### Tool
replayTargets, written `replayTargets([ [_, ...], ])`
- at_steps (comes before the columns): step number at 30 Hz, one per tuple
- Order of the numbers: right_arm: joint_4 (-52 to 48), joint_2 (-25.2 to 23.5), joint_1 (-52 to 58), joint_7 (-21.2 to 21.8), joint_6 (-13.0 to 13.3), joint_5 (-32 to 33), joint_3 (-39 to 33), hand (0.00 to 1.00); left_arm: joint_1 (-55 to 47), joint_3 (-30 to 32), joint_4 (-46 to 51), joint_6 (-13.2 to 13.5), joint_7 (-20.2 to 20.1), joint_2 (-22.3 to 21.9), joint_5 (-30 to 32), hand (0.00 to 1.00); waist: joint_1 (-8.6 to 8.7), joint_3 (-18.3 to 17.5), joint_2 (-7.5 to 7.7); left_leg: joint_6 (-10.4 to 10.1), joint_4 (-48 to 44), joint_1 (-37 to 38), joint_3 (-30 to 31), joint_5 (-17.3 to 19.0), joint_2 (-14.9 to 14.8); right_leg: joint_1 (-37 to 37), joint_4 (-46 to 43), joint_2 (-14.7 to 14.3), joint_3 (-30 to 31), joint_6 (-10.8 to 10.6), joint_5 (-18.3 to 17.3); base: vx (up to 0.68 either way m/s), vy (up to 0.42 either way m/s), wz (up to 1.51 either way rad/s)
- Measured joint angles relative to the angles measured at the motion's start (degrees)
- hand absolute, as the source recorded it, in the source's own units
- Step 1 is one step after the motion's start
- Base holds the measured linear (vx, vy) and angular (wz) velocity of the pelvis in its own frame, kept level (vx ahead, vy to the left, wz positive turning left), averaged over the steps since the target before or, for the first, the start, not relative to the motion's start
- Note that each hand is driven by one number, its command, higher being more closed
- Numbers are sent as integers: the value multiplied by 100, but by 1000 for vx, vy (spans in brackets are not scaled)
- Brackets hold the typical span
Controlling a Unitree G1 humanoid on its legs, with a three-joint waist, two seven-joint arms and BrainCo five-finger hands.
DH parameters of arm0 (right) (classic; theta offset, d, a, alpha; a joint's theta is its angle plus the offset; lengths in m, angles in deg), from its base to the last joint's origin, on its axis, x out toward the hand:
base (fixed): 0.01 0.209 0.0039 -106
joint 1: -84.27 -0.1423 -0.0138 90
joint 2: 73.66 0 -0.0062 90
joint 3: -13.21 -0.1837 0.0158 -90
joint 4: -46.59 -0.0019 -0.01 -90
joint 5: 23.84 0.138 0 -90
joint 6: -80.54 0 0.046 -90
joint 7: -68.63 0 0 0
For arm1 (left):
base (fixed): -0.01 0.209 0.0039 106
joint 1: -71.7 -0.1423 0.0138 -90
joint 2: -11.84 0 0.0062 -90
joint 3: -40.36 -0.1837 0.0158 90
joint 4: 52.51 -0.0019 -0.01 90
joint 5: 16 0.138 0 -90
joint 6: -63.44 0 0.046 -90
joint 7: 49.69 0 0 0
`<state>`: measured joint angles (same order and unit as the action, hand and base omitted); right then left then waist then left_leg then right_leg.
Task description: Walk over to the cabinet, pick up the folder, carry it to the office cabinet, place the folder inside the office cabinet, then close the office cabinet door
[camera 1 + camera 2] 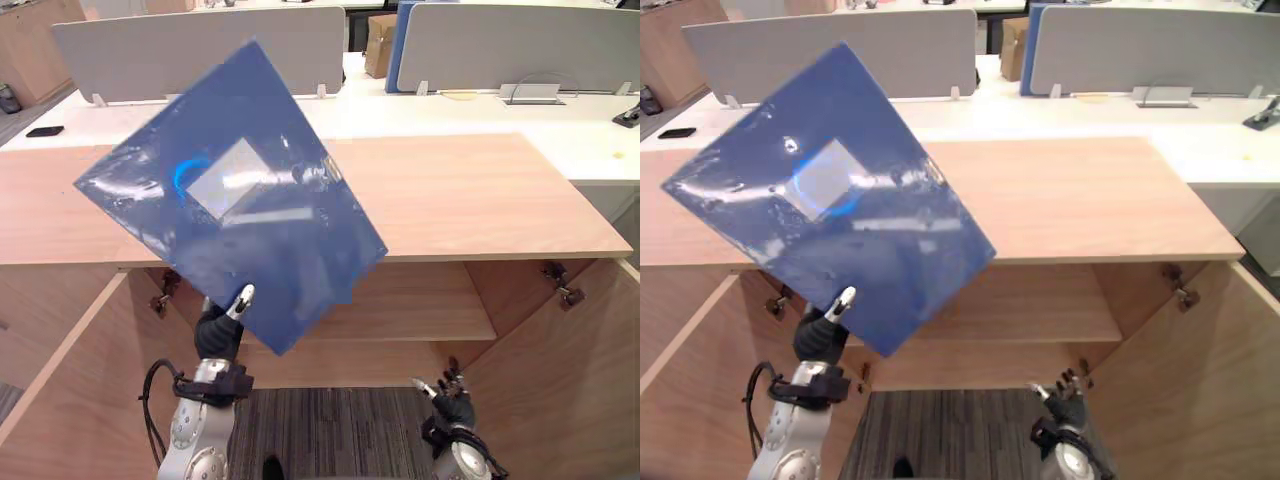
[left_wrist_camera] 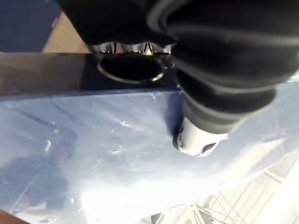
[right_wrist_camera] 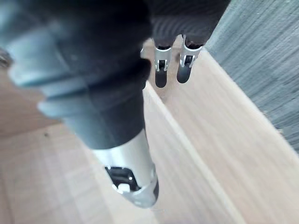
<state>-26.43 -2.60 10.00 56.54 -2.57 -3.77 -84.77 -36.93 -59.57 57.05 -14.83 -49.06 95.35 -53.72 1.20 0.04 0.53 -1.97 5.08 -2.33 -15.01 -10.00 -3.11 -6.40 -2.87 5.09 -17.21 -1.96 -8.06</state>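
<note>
One raised left hand (image 1: 218,335) pinches the tilted folder (image 1: 240,200) by its lower edge.

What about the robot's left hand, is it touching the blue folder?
Touching. The left wrist view shows the left hand pinching the blue folder: thumb pressed on its face, fingers behind its edge.

— Where is this?
— An open-plan office: grey desk dividers (image 1: 510,45) line white desks (image 1: 560,140) across the top of the frame, a cardboard box (image 1: 380,42) behind them.
— And the foreground?
— A wooden cabinet (image 1: 480,200), doors open, over grey carpet (image 1: 330,430).
</note>
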Motion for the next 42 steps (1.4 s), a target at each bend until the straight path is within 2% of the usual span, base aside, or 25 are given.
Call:
replayTargets([
  [2,-426,-69,42,-128,0,-27,18,0,-95,41,0,-13,0,-15,94,100,2,3,-7,-17,3,53,-73,48,-18,-2,-8,-1,89,5,13,-47,28,-27],
  [5,-1566,-83,140,-330,1,-347,66,0,-129,48,3,-27,0,-32,452,100,13,13,-27,12,24,98,-165,133,-17,28,-8,19,187,-8,24,-56,37,-17],
  [8,-2380,-83,131,-361,20,-415,116,0,-195,104,7,-47,0,-67,689,100,14,1,-27,-5,10,143,-267,123,-11,32,-9,30,252,-37,43,-18,29,-18],
  [13,-2985,-56,-157,-217,93,-562,427,0,-155,155,5,-115,-10,-131,832,100,35,-12,-11,4,-3,138,-332,106,-3,61,20,12,363,-55,82,14,3,-9],
  [15,-3149,0,-646,2,158,-645,593,0,-43,184,2,-116,-60,-124,846,100,31,-13,-9,4,-4,136,-330,107,4,61,33,12,374,-58,89,0,0,0],
  [21,-3035,748,-2270,627,208,-452,1197,0,494,197,-383,-115,-362,140,846,100,-40,-14,-7,7,-4,133,-315,107,19,58,40,20,378,-73,110,0,0,0],
  [26,-2424,1282,-3154,1059,181,255,1525,0,641,197,-549,-116,-453,334,845,100,-85,-17,-4,17,-4,137,-289,99,49,47,36,46,368,-89,123,0,0,0],
  [28,-2107,1524,-3444,1102,153,460,1647,0,651,193,-549,-116,-475,383,843,100,-89,-17,-4,21,-4,139,-262,97,67,42,28,61,359,-93,125,-7,12,2],
  [36,-1466,1959,-3990,1204,-6,1004,1844,0,654,194,-549,-116,-494,488,792,100,-106,-17,-5,71,-2,139,-166,53,90,43,-35,83,314,-94,125,-26,14,4],
  [42,-1208,2097,-4034,1456,-134,1037,2112,0,653,194,-549,-115,-578,493,790,100,-117,-16,-7,85,1,135,-130,10,89,47,-37,82,296,-94,124,-26,6,2],
])
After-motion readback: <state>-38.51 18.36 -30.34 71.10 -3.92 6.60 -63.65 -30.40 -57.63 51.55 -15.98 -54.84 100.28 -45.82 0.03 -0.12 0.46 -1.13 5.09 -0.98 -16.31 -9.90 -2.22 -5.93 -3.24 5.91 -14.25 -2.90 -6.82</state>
